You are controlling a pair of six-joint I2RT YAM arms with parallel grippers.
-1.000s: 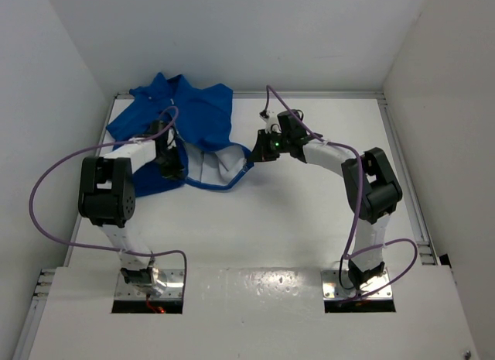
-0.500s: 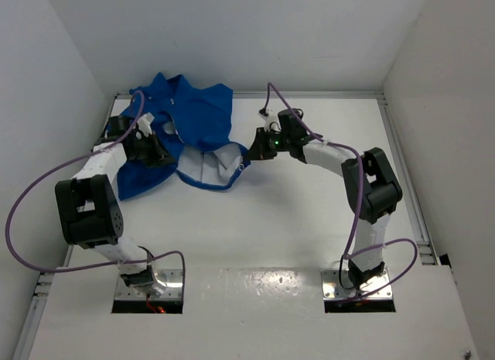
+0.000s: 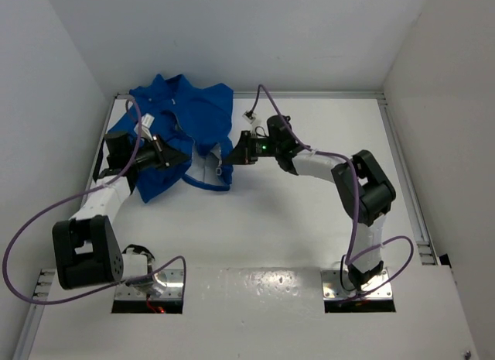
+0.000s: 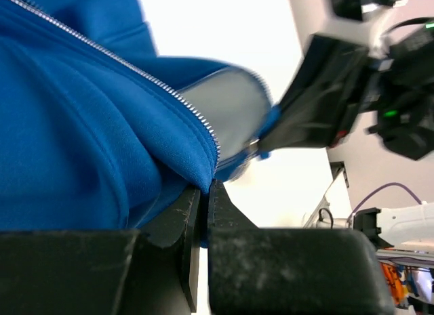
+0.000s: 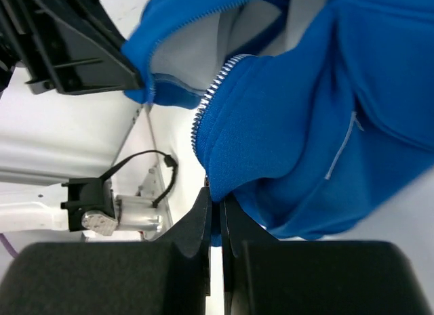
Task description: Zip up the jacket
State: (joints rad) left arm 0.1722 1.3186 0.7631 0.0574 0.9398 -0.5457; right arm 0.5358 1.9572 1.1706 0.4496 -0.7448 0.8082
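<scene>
The royal-blue jacket (image 3: 193, 116) lies crumpled at the back left of the table, with its pale lining (image 3: 207, 165) showing at the open front. My left gripper (image 3: 179, 157) is shut on the left front edge (image 4: 196, 167), just beside the line of pale zipper teeth (image 4: 156, 85). My right gripper (image 3: 229, 154) is shut on the other front edge (image 5: 234, 169), below its zipper teeth (image 5: 211, 91). The two grippers face each other a short way apart, and each shows in the other's wrist view. I can make out the silver pull.
The white table (image 3: 294, 213) is closed in by white walls at the left, back and right. Metal rails run along its back and right edges (image 3: 402, 159). Purple cables loop from both arms (image 3: 46, 221).
My left arm has swung out to the left, with its gripper still at the jacket's front edge. My right gripper has moved left towards it, so the open front is now bunched narrower.
</scene>
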